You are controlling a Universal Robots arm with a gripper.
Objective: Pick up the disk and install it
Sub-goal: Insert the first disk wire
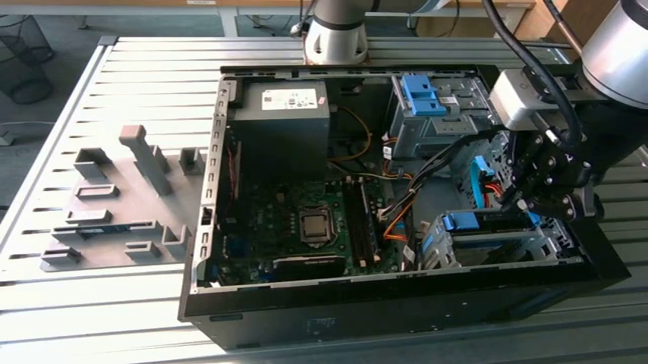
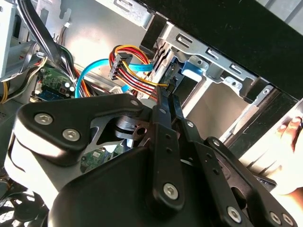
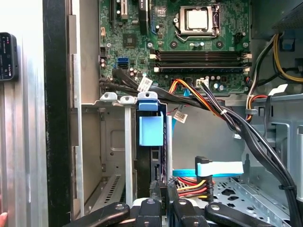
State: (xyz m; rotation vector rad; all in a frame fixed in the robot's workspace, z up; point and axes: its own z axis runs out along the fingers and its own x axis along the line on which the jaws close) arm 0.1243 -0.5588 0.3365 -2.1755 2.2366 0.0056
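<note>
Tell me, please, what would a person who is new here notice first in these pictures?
First, the open computer case on the slatted metal table, its green motherboard bare. Next, the black gripper low over the drive cage at the exterior view's right, where the disk with its blue handle sits in a slot.

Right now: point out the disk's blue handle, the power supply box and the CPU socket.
disk (image 3: 150,131): first wrist view, on its blue handle, in the drive cage.
power supply box (image 1: 281,125): exterior view, on its grey top face.
CPU socket (image 3: 197,20): first wrist view, on the metal centre plate.
</note>
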